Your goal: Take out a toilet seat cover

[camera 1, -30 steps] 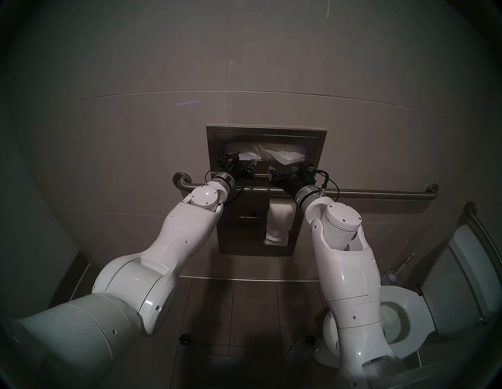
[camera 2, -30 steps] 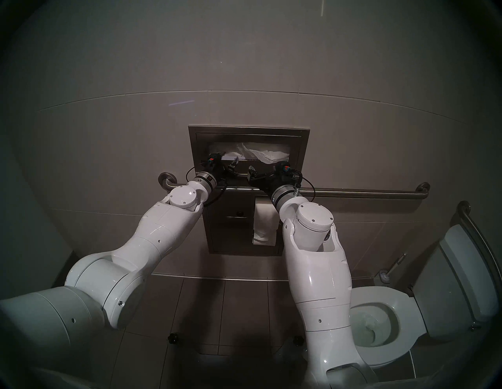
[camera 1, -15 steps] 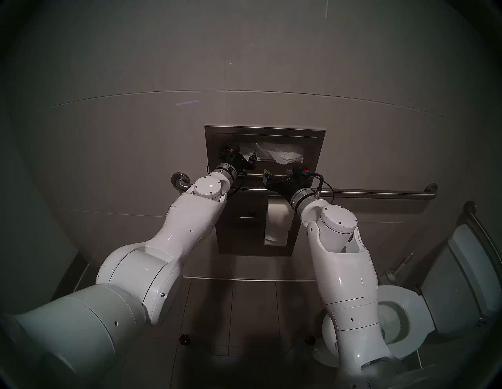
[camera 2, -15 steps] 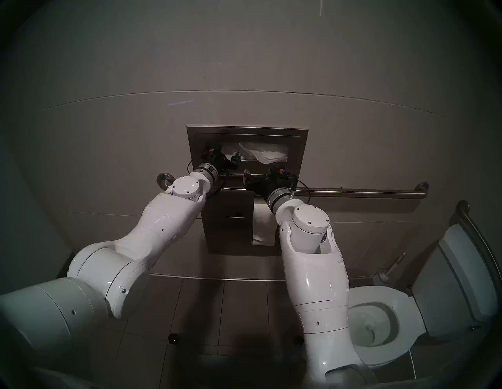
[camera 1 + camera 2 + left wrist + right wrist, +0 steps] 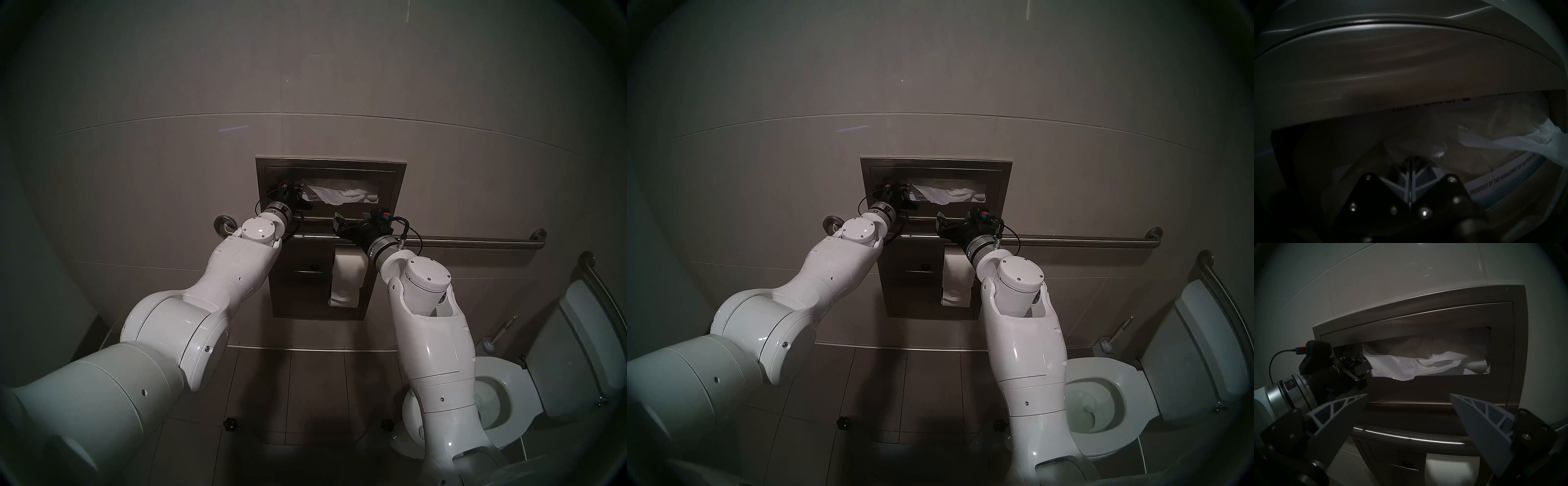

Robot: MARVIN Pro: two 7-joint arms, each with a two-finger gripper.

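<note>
left jaws snap together at the dispenser's left end

landmark: the steel dispenser [image 5: 330, 166] set in the wall, with its wide slot.

at the slot's left end, the left gripper [image 5: 1410, 171] has pushed in from a spot below and short of the opening a second ago, and its jaws, spread wide then, are now clenched. in the left wrist view the two fingers meet flat along one line inside the dark slot. pale paper lies around and just past the tips, but it is too dim to tell whether a fold is actually caught between them; the jaws look closed right down, so any grip is on a very thin layer at best.

the toilet seat cover [image 5: 1403, 366] has changed shape: the crumpled bulge that sagged out at the slot's right half is now drawn leftward into a flatter band across the slot, its left edge touching the left gripper's tips. i read that as the paper being snagged or pushed, so the pull-out step can begin, though the hold is unproven.

the cover is still mostly inside the slot, with a flap hanging over the lower lip.

right of and below the slot, the right gripper [image 5: 1407, 405] hangs apart from the paper, jaws released and wide, above the grab bar [image 5: 1407, 436].
</note>
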